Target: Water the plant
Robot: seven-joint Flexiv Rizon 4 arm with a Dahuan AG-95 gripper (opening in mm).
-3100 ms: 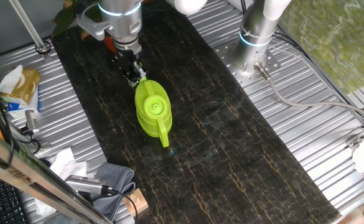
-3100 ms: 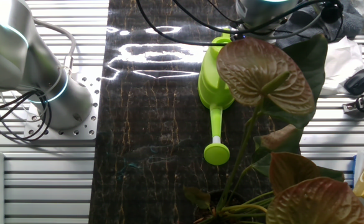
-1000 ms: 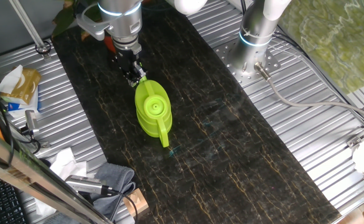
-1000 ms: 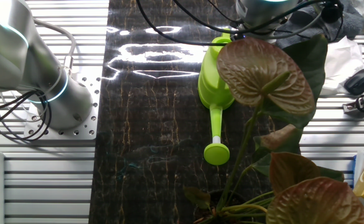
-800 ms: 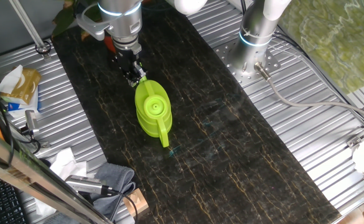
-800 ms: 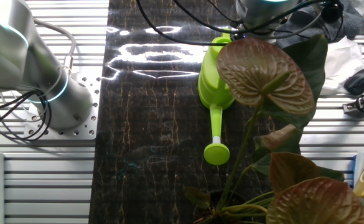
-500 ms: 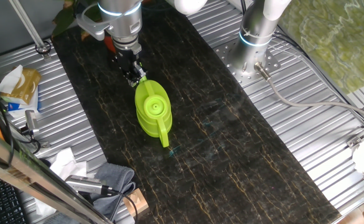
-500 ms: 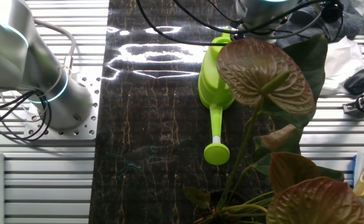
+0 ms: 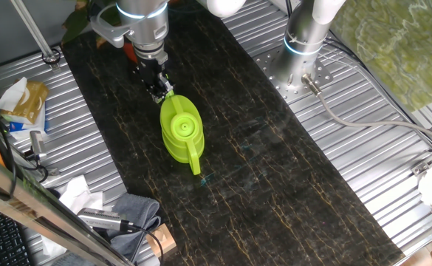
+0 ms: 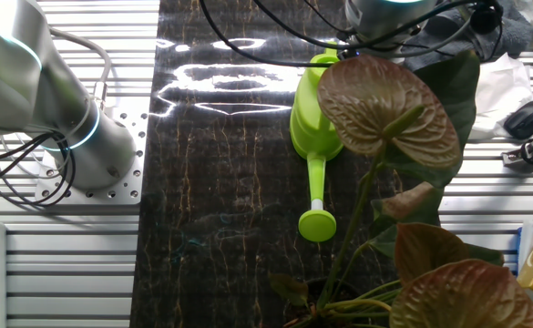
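The lime-green watering can (image 9: 180, 129) stands on the dark marbled mat (image 9: 275, 170), its spout pointing toward the plant. In the other fixed view the can (image 10: 313, 114) has its round spout head (image 10: 317, 224) pointing at the plant. My gripper (image 9: 159, 89) reaches straight down at the can's rear handle, fingers close together on it. The plant shows only as dark leaves (image 9: 75, 18) and a bit of orange-red pot (image 9: 129, 51) behind my arm. In the other fixed view its broad reddish leaves (image 10: 384, 105) hide my gripper.
A second arm's base (image 9: 303, 44) stands on the ribbed metal table to the right of the mat; it also shows in the other fixed view (image 10: 70, 137). Left of the mat lie a paper bag (image 9: 25, 100), a grey cloth (image 9: 134, 210) and tools. A metal pole (image 9: 35, 33) stands at back left.
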